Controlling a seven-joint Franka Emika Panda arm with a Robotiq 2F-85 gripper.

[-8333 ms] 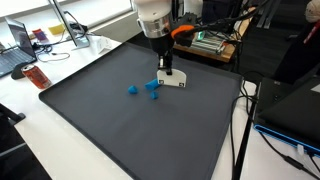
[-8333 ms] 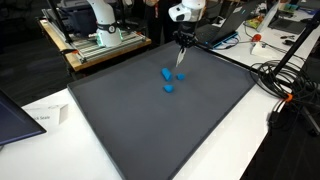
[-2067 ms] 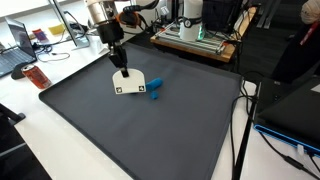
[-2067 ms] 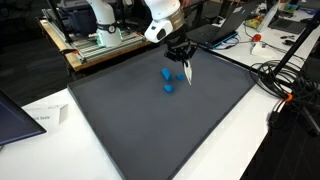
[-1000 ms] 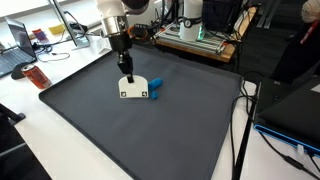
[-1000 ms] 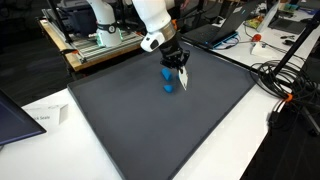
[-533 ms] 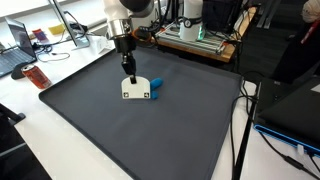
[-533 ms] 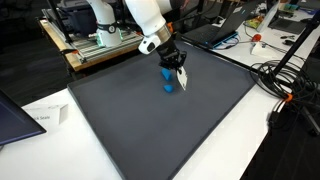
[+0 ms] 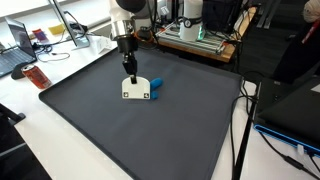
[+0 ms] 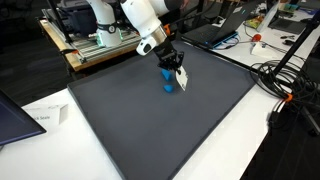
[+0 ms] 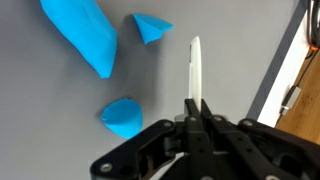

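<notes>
On the dark grey mat [image 9: 150, 135] that covers the bench [image 9: 45, 125], the claw [image 9: 130, 72] hangs with its fingers pressed shut on the top edge of a white card [image 9: 138, 92]. The card stands upright below the claw, its lower edge at the mat; whether it touches cannot be told. From the wrist view the claw [image 11: 196, 105] pinches the card [image 11: 195, 70] edge-on, a thin white strip. Three blue pieces lie on the mat to one side of the card: a long blue lump [image 11: 85, 38] farthest off, a small blue cone [image 11: 150, 27] near the card's far tip, and a blue chunk [image 11: 124, 117] close to the fingers. In both exterior views the blue pieces [image 10: 168, 87] sit just beside the card [image 10: 182, 78].
</notes>
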